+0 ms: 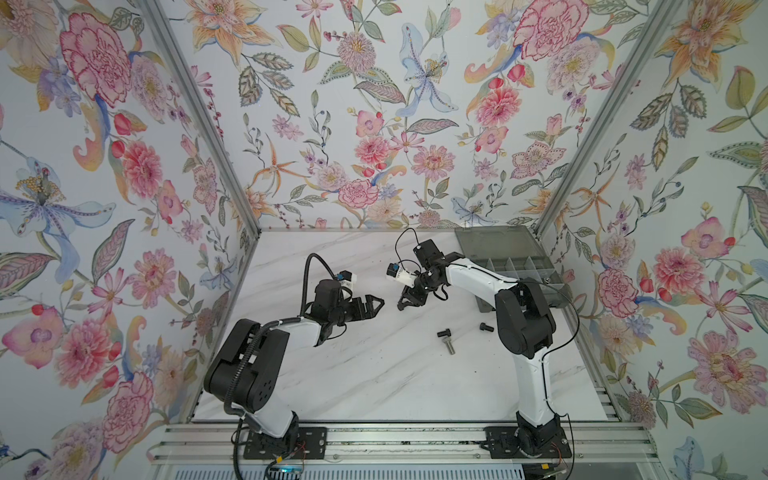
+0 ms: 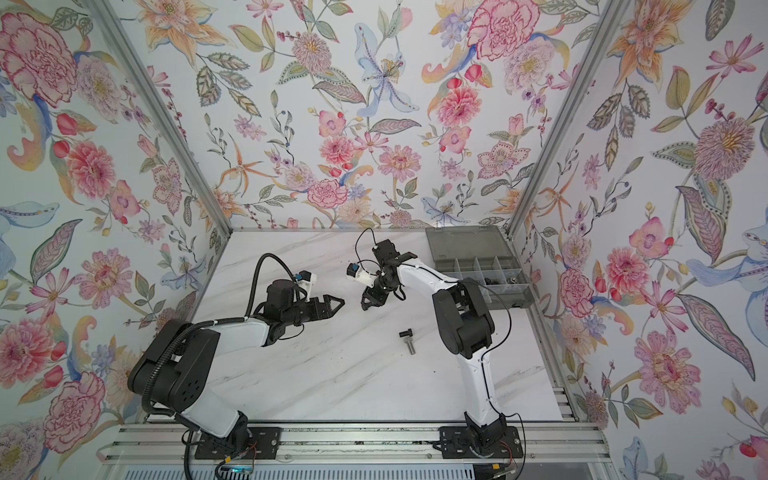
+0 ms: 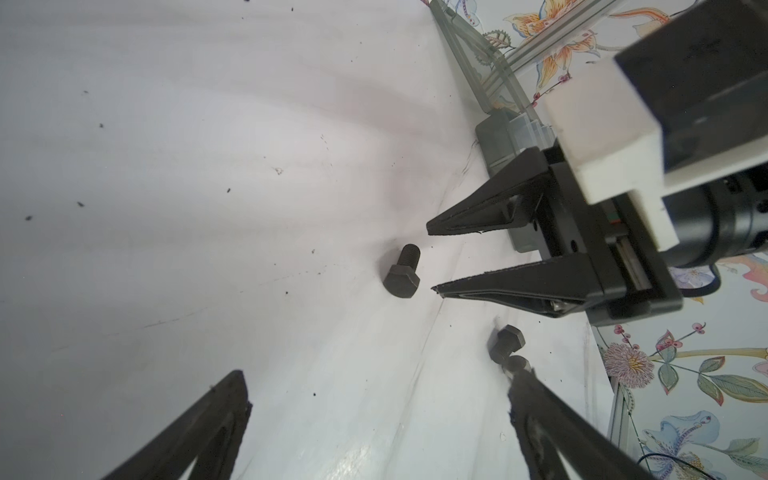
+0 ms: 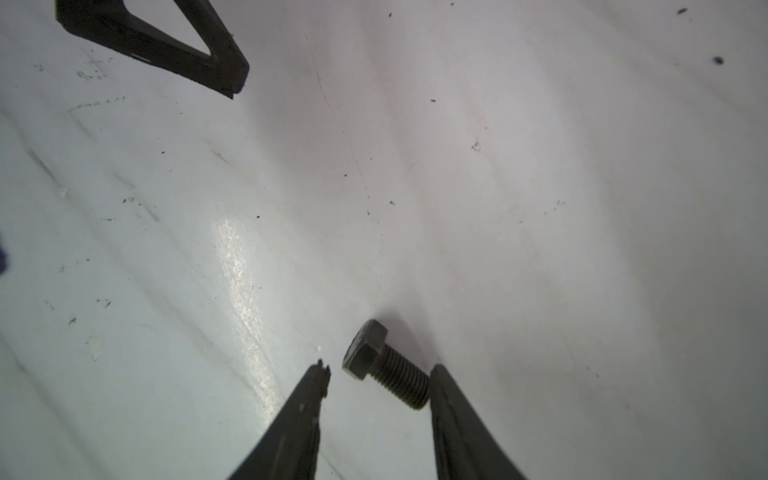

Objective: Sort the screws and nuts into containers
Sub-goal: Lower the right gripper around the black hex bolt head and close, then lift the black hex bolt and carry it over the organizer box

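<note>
My right gripper (image 4: 378,369) is spread, straddling a black hex screw (image 4: 384,368) that lies flat on the desk (image 4: 540,208), mid-frame in both top views. Its thread end about touches one finger. The screw lies along my closing line, so I'd twist the wrist, pinch across the shank and close slowly. The left gripper (image 1: 374,303) is spread and idle. The organiser box (image 1: 515,266) sits right of centre.

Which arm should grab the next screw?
Right, probably. The right gripper has a black screw lying between its open jaws. The left gripper is open too, but sits farther from that screw.
</note>
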`<state>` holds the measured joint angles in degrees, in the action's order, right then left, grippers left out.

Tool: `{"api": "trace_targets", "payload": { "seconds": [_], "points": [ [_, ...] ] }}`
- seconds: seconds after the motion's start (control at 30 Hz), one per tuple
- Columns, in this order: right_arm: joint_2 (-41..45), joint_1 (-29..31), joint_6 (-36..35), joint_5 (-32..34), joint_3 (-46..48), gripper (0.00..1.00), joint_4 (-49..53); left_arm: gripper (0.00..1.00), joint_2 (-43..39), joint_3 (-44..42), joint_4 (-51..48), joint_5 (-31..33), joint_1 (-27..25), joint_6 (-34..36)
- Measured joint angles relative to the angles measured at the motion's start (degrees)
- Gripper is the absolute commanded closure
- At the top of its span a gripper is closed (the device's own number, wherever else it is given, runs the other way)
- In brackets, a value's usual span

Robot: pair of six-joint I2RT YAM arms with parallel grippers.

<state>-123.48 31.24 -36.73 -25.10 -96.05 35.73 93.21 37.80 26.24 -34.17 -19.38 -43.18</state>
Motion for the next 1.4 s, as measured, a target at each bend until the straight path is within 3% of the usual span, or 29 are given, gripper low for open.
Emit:
{"api": "trace_targets", "payload": {
  "seconds": [0.8, 1.27, 1.4],
  "points": [
    [-5.4, 1.57, -1.4, 3.45, -3.39, 0.59, 5.42, 0.01, 0.0, -1.16, 1.29, -0.15, 1.01, -0.42],
    [-5.4, 1.79, 2.91, 5.57, -3.37, 0.97, 5.49, 0.01, 0.0, -1.9, 2.14, -0.17, 1.44, -0.85],
    [-5.29, 1.77, 3.74, 5.07, -3.19, 1.0, 5.42, 0.01, 0.0, -2.38, 2.51, -0.17, 1.49, -1.05]
  ]
}}
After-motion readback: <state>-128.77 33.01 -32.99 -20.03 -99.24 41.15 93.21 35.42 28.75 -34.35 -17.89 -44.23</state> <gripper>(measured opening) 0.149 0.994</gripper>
